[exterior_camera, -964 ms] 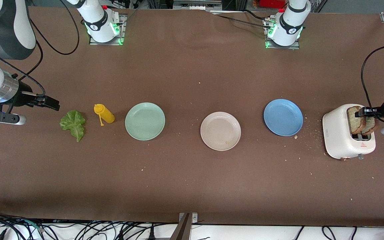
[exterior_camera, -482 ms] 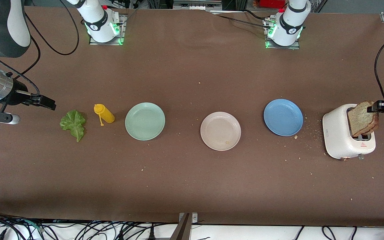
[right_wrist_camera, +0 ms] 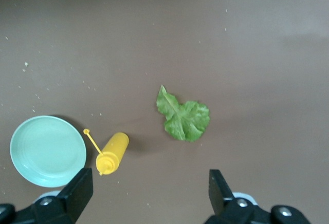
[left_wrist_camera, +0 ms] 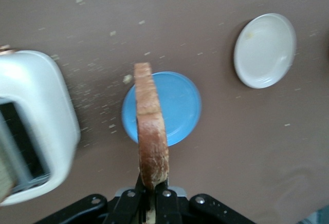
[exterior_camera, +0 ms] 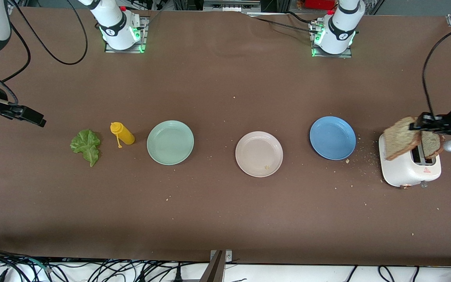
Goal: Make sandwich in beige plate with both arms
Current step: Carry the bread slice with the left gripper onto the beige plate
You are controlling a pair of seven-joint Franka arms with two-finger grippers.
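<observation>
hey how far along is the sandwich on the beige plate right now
Early. The round pale beige plate holds no food. The left gripper grips a brown toast slice over the white toaster. The open right gripper hovers above the green lettuce leaf, still lying on the table.

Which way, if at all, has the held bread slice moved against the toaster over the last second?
Yes. The bread slice, clamped in the left gripper, has risen out of the toaster slot and shifted toward the blue plate.

Little can be read here. The white toaster (exterior_camera: 409,166) carries a small red warning triangle on the side facing the front camera, with a line of print under it too small to make out. Each arm base (exterior_camera: 120,28) bears a round dark emblem, its mark illegible.
</observation>
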